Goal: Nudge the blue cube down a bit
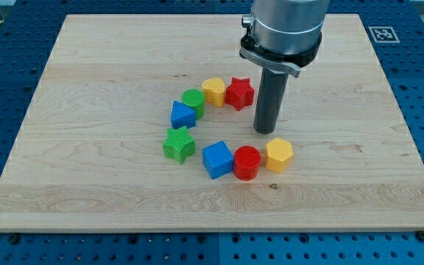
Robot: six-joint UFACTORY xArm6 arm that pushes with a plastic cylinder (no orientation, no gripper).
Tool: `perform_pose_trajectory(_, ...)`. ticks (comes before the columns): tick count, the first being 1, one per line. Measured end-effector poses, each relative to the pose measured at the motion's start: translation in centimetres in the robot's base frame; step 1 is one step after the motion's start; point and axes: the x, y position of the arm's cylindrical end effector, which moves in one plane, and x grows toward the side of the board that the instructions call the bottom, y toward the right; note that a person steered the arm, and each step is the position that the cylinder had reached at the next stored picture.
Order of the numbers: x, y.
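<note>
nearest the view's bottom, a row of three blocks sits on the wooden board (87, 184): the blue cube (217, 160) on the view's left, a red cylinder (246, 163) pressed against its right side, and a yellow hexagonal block (279, 155) touching the cylinder's other side. the board below the blue cube, toward the view's bottom, has nothing on it. just left of the cube and a little higher, close but seemingly not touching, stands a green star (179, 143).

further up the view, an arc of blocks curves over from that star: a blue block of a wedge-like shape (182, 114) just above it, a green cylinder (193, 100) touching that block's upper right, then a yellow block, heart-shaped (213, 90), and a red star (239, 93) at the arc's right end. these are packed touching or nearly so.

my tip (263, 131) rests on the board inside the gap between the arc and the lower row, below and right of the red star, just above the red cylinder and the yellow hexagonal block. it is up and to the right of the blue cube, not touching it, with the red cylinder lying closer to the tip than the cube does. there are no jaws here, only the straight dark rod, so nothing is gripped.

beyond, the board meets a blue perforated table (418, 88), with a small black-and-white marker (383, 34) at the board's far right corner.
</note>
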Motion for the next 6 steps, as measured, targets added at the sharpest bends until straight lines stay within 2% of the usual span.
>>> perform_pose_trajectory(2,0.0,-5.3)
perform_pose_trajectory(6,2.3,-6.6)
